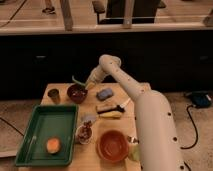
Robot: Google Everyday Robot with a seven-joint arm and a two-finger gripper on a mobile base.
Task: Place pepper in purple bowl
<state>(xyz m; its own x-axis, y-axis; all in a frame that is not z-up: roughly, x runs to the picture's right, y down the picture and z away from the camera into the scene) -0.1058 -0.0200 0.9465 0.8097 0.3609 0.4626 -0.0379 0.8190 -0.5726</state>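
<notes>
In the camera view, a wooden table (65, 90) sits in the lower left half of the frame, crowded with things. A green tray (30, 137) fills the lower left, with a round orange lump (53, 145) lying inside it toward its near end. Above the tray, near the table's far left edge, stands a small dark cup (54, 95). The purple bowl (76, 93) stands just right of that cup, at left of centre. Right of the bowl lies a blue-grey pad (104, 93), and below that a long yellow item (110, 114) lies beside a dark tool (107, 107). An orange bowl (113, 145) sits at the bottom centre, with a small clear container (84, 134) just to its left. The white arm (150, 125) rises from the lower right, bends at an elbow in the upper middle, and slants down-left toward the purple bowl. The gripper (88, 84) hangs just above the bowl's right rim, clamped on the pepper (78, 82), whose green tip sticks out up-left over the bowl. Open tabletop shows mainly along the far edge.
</notes>
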